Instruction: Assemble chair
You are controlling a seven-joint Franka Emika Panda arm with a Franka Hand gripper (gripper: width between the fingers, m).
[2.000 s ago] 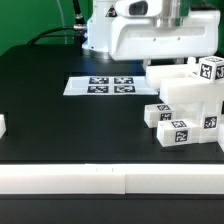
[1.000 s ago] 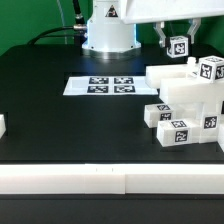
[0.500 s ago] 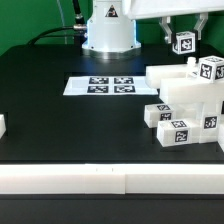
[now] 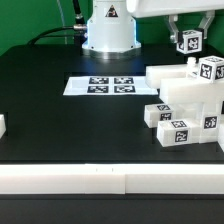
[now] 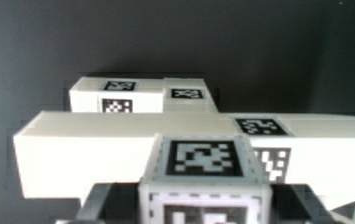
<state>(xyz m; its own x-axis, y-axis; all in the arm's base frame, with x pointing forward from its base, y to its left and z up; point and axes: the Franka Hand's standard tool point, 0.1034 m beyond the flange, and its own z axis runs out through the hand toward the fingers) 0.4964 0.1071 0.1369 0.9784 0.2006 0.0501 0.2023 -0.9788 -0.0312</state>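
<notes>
Black table (image 4: 60,125), end effector (image 4: 187,40) clamped on tagged chair nut (image 4: 188,43), above chair stack (image 4: 190,100)

Claw (image 4: 187,42) top and arm beyond frame edge.

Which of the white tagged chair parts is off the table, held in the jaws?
The small tagged part at the exterior view's upper right, gripped above the partly built chair; every other part rests on the table.

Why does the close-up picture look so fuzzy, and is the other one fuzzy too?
Wrist view: the tagged part in the gripper sits right at the lens and blurs; the chair behind is soft too. Exterior view: sharper, tags on the marker board show clearly, and the table has a dull sheen.
</notes>
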